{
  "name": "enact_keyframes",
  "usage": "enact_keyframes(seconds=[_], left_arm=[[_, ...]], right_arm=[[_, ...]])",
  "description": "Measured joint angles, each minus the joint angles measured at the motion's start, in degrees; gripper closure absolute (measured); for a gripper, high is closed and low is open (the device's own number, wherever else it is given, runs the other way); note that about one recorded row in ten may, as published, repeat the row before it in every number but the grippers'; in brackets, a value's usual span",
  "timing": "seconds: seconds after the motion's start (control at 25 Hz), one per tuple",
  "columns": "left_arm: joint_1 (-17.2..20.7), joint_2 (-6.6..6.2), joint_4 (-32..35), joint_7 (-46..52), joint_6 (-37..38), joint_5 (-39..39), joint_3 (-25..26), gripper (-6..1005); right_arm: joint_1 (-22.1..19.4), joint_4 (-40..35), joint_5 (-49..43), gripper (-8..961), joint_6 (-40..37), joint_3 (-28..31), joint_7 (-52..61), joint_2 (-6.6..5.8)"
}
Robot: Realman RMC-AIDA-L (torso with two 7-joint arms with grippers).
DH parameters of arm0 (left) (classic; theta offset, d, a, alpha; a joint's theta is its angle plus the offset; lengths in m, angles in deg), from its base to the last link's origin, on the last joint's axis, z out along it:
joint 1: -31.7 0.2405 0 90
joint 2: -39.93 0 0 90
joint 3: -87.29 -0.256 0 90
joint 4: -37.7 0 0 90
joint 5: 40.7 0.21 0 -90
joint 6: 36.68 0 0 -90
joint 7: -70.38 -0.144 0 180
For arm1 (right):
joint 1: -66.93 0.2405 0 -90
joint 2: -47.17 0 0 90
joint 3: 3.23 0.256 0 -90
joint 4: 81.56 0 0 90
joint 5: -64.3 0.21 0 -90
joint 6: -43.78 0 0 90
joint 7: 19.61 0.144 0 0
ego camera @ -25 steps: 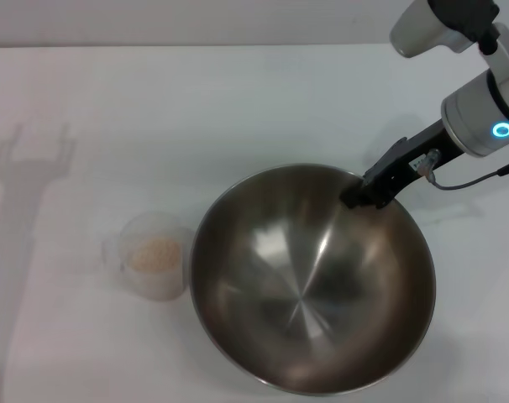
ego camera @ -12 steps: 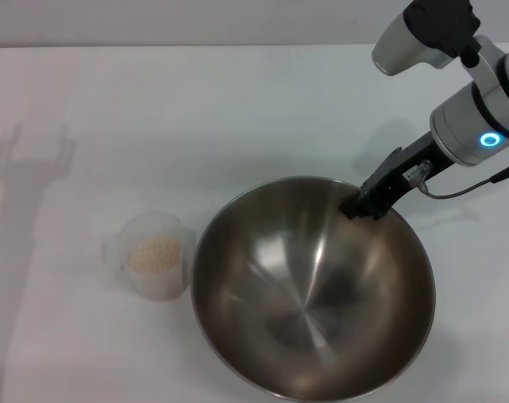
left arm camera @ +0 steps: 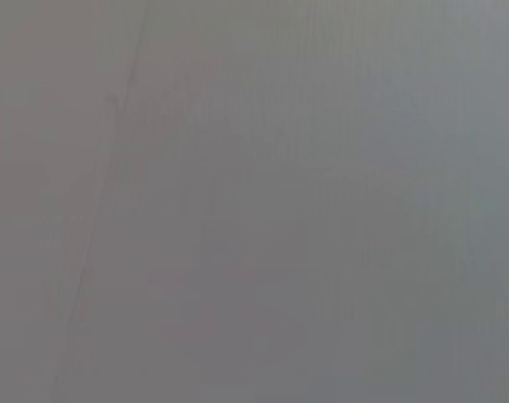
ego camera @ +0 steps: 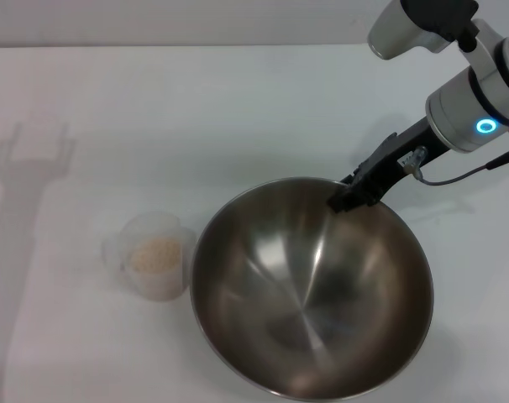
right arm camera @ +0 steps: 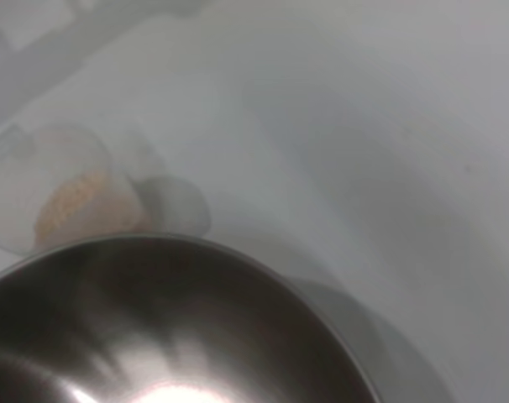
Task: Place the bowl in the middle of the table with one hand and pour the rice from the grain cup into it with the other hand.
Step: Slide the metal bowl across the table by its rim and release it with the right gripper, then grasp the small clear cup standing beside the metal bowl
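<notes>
The large steel bowl [ego camera: 313,290] sits on the white table [ego camera: 238,109], right of middle at the near side. My right gripper [ego camera: 353,195] reaches in from the upper right and is opening at the bowl's far rim. The small frosted grain cup [ego camera: 154,256] stands upright just left of the bowl, almost touching it, with pale rice [ego camera: 156,250] inside. The right wrist view shows the bowl's inside [right arm camera: 154,336] with the cup [right arm camera: 36,201] and rice [right arm camera: 74,197] beyond its rim. My left gripper is out of view; the left wrist view shows only plain grey.
A shadow of an arm [ego camera: 28,159] lies on the table's left side. The table's far edge [ego camera: 196,45] runs along the top of the head view.
My right arm has shifted a little to the left as it lets go of the bowl's rim. The bowl's far rim sits lower in view. The cup has not moved.
</notes>
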Motion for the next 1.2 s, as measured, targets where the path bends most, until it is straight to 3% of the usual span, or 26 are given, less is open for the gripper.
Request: enact_keyframes(seconds=[0.36,0.56,0.84,0.96,1.0,1.04,1.08,1.2], left_arm=[[0.57,0.00,0.00,0.75,0.05,-0.06,0.25,310],[0.89,0.07,0.14,0.77,-0.12,-0.09,0.64,309],[1.53,0.16,0.22,0.77,-0.34,-0.08,0.42,309],[1.88,0.11,0.13,0.77,-0.38,-0.09,0.51,309],[1.88,0.11,0.13,0.77,-0.38,-0.09,0.51,309],[1.95,0.11,0.09,0.77,-0.42,-0.08,0.50,309],[2.01,0.11,0.08,0.77,-0.44,-0.09,0.42,309],[2.15,0.17,0.09,0.77,-0.47,-0.08,0.21,309]], right_arm=[[-0.23,-5.96,1.73,457,-2.18,-0.09,-0.80,0.22],[-2.77,-13.43,2.73,438,-12.46,-2.28,-1.28,0.31],[-13.81,-23.37,-6.31,438,-41.53,-16.86,-1.42,0.41],[-20.87,-24.92,-12.28,438,-60.71,-24.65,-1.37,0.68],[-22.81,-24.57,-13.29,438,-66.54,-26.49,-1.33,0.79],[-26.22,-22.60,-14.42,438,-79.37,-29.63,-1.23,0.90],[-26.22,-22.60,-14.42,438,-79.37,-29.63,-1.23,0.90],[-29.31,-15.44,-14.15,438,-99.81,-33.63,0.27,0.95]])
